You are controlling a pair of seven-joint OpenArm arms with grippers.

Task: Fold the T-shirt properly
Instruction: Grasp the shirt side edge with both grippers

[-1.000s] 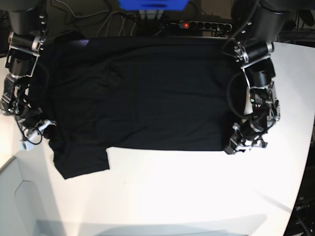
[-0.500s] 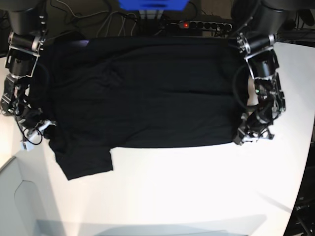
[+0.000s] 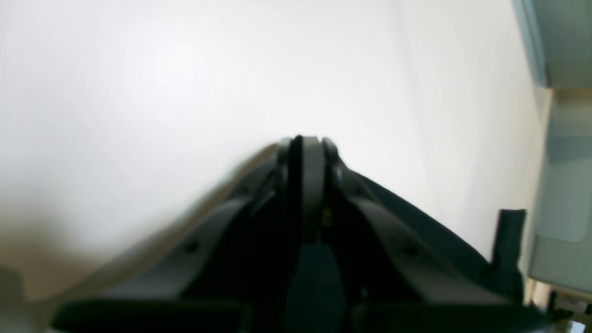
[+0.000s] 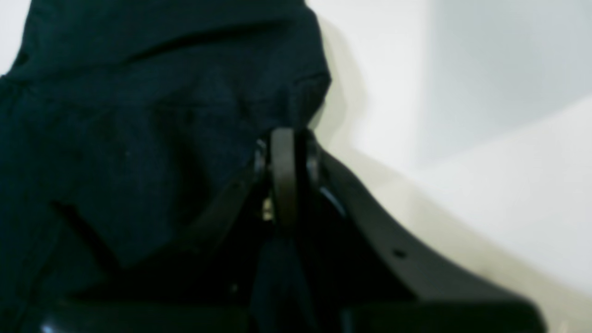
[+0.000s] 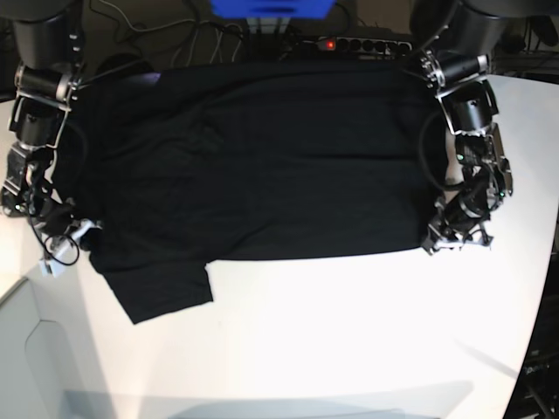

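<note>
Starting at the left of the base view, your right pincer (image 5: 61,249) is closed down on the T-shirt (image 5: 253,166) right where the sleeve meets the body. The right wrist view backs that up, with dark cloth bunched right up against the tips, so I'd say it's pinching fabric and acting as an anchor on that side. The loose sleeve hangs out past it toward the near edge of the white worktop (image 5: 349,340), which is probably why that corner looks a bit skewed. The shirt itself is spread flat across the far half of the worktop, with its near hem running pretty straight across the middle. Over on the right, your left pincer (image 5: 454,237) sits at the shirt's near corner, jaws pressed together. From the left wrist view I can't actually see cloth between the tips, just bare worktop ahead and dark fabric trailing off beside it, so whether it's got the hem is a guess. My read: you've got both ends pinned to tension the near edge before lifting it over for a fold.
</note>
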